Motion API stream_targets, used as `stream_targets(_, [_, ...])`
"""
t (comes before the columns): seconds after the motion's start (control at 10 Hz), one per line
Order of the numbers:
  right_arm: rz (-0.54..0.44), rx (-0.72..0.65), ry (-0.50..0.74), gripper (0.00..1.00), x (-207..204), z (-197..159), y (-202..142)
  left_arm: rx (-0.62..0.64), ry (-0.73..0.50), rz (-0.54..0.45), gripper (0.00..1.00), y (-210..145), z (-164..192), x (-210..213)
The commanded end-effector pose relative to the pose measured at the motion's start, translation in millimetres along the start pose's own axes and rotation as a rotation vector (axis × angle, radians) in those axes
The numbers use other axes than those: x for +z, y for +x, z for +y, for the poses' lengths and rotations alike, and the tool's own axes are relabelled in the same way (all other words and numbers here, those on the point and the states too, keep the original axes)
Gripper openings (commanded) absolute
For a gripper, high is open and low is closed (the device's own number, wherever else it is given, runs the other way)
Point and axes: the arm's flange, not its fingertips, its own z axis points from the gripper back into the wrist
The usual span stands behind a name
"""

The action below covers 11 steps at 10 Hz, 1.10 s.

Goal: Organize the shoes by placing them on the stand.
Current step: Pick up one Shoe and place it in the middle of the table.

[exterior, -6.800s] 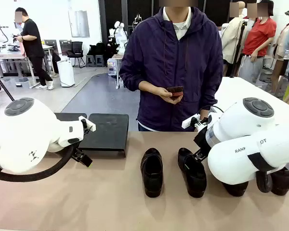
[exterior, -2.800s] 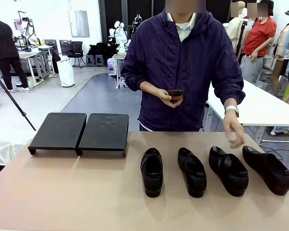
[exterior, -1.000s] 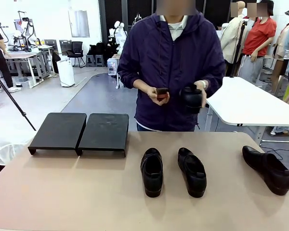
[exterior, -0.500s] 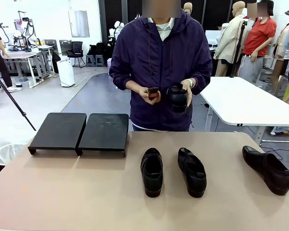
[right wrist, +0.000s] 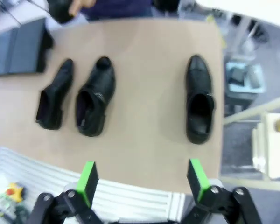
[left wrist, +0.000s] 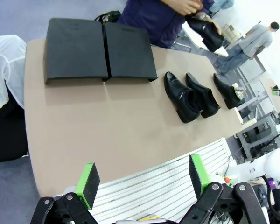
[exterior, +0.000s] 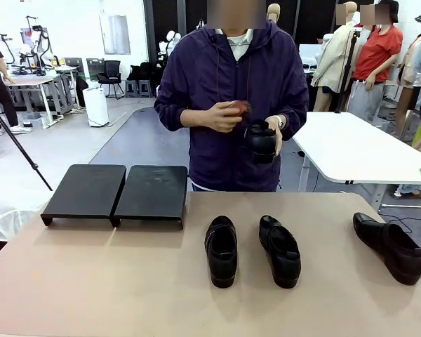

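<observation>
Three black shoes lie on the tan table: two side by side in the middle (exterior: pixel 221 250) (exterior: pixel 279 250) and one at the far right (exterior: pixel 389 246). Across the table a person holds a fourth shoe (exterior: pixel 261 140) in one hand and a brush (exterior: pixel 238 107) in the other. The stand (exterior: pixel 152 193), two low black platforms side by side, sits bare at the table's back left. My left gripper (left wrist: pixel 143 179) is open high above the near edge, looking down on the stand (left wrist: pixel 98 53) and the shoes (left wrist: pixel 181 95). My right gripper (right wrist: pixel 141 181) is open too, above the shoes (right wrist: pixel 199 105) (right wrist: pixel 94 101).
A white table (exterior: pixel 351 151) stands behind at the right. A white slatted surface (left wrist: pixel 168 186) lies below both grippers, off the near edge of the tan table (exterior: pixel 112 281). A tripod leg (exterior: pixel 17 144) slants at the far left.
The person has shifted a little to the left and lifted the brush hand up above the held shoe. The shoes on the table and the stand have not moved.
</observation>
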Motion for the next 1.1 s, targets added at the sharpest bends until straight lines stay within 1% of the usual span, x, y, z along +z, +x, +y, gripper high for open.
stream_targets(0.0, [0.009, -0.037, -0.007, 1.00, -20, 62, -2, -0.012, -0.018, -0.005, 1.00, -1, 1, 1])
stream_targets(0.1, [0.025, -0.003, 0.001, 1.00, -36, 103, -7, -0.012, -0.018, -0.005, 1.00, -1, 1, 1])
stream_targets(0.2, [0.057, 0.047, 0.049, 1.00, -52, 146, -17, -0.012, -0.018, -0.005, 1.00, -1, 1, 1])
stream_targets(0.3, [0.060, 0.146, 0.080, 1.00, -64, 166, -22, -0.012, -0.018, -0.005, 1.00, -1, 1, 1])
stream_targets(0.4, [0.041, 0.033, 0.051, 1.00, -59, 133, -2, -0.012, -0.018, -0.005, 1.00, -1, 1, 1])
stream_targets(0.5, [-0.004, -0.065, 0.006, 1.00, -50, 100, 7, -0.012, -0.018, -0.005, 1.00, -1, 1, 1])
stream_targets(0.6, [0.002, -0.077, -0.002, 1.00, -41, 78, 5, -0.012, -0.018, -0.005, 1.00, -1, 1, 1])
stream_targets(0.7, [0.031, -0.072, 0.015, 1.00, -33, 54, -1, -0.012, -0.018, -0.005, 1.00, -1, 1, 1])
stream_targets(1.0, [0.108, -0.084, 0.015, 1.00, -15, -38, -16, -0.012, -0.018, -0.005, 1.00, -1, 1, 1])
